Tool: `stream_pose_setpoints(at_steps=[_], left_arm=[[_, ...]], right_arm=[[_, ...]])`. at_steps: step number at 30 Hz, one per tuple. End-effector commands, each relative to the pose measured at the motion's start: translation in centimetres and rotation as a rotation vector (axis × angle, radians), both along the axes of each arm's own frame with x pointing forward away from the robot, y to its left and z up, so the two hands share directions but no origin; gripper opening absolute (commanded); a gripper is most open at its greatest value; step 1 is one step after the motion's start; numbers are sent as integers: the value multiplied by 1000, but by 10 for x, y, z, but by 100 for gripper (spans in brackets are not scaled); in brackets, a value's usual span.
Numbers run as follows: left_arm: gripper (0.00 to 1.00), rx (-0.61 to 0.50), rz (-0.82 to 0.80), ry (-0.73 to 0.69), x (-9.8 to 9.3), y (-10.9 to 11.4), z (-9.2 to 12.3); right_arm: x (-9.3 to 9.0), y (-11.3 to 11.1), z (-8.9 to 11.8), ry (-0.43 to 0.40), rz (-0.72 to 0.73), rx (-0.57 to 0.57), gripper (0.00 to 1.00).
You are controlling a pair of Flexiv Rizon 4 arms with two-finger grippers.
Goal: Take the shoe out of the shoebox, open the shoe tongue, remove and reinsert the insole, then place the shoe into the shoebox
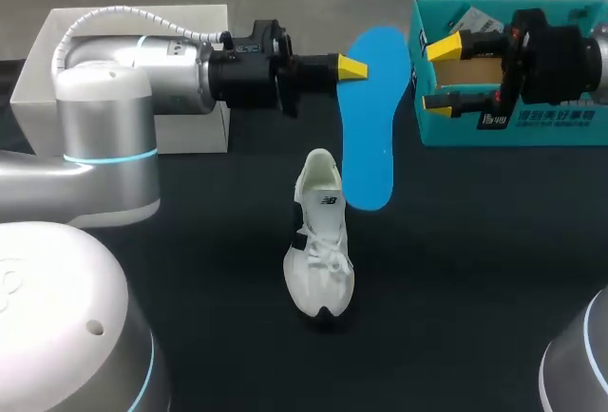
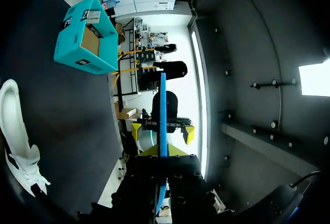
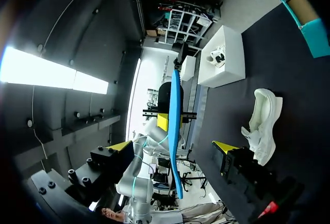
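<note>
Shoe (image 1: 321, 236): white, upright on its sole near the middle of the black table (image 1: 456, 270), toe to 6 o'clock, heel to 12 in the head view. Laces loose over the tongue. Out of the shoebox (image 1: 513, 122).

Insole (image 1: 370, 118): blue, out of the shoe, off the table. Runs from about 12 to 1 o'clock of the shoe. Near end just beside the heel collar; contact cannot be told.

Left gripper (image 1: 361, 68): comes in from 9 o'clock, fingers closed flat on the insole's far end. Left wrist view confirms: insole (image 2: 162, 115) edge-on, pinched between this gripper's (image 2: 161, 152) fingers; shoe (image 2: 15, 131) well off to one side.

Right gripper (image 1: 440, 76): at 2 o'clock of the shoe, level with the shoebox front, fingers spread wide, holding nothing, apart from the insole. Right wrist view: insole (image 3: 175, 131) ahead of the spread gripper (image 3: 172, 146), not touched.

Shoebox: teal, open, 2 o'clock of the shoe, at the table's far edge.

White box (image 1: 195, 132): at 10 o'clock, behind the left arm.
</note>
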State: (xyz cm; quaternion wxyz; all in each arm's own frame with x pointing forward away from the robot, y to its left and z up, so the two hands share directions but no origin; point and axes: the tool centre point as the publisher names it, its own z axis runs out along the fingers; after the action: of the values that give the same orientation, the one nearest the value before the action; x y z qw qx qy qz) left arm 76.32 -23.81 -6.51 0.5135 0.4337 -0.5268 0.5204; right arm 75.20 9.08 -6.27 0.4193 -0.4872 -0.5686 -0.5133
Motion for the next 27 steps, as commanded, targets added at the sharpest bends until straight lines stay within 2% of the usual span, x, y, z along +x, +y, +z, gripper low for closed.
stream_pose_setpoints(at_steps=[1, 8, 13, 19, 27], left_arm=[[0, 0, -1, 5, 1, -6, -3], [0, -14, 8, 5, 1, -11, -5], [0, -14, 8, 8, 2, -10, -5], [0, -2, 24, 14, 6, -8, -11], [0, 6, 25, 29, 9, -10, -14]], right_arm=[[6, 12, -4, 3, 6, 3, 100], [6, 14, -2, -2, 1, 7, 100], [-1, 8, 2, 18, -16, -29, 100], [-14, -5, 22, 84, -59, -216, 100], [-22, -13, 52, 106, -100, -435, 100]])
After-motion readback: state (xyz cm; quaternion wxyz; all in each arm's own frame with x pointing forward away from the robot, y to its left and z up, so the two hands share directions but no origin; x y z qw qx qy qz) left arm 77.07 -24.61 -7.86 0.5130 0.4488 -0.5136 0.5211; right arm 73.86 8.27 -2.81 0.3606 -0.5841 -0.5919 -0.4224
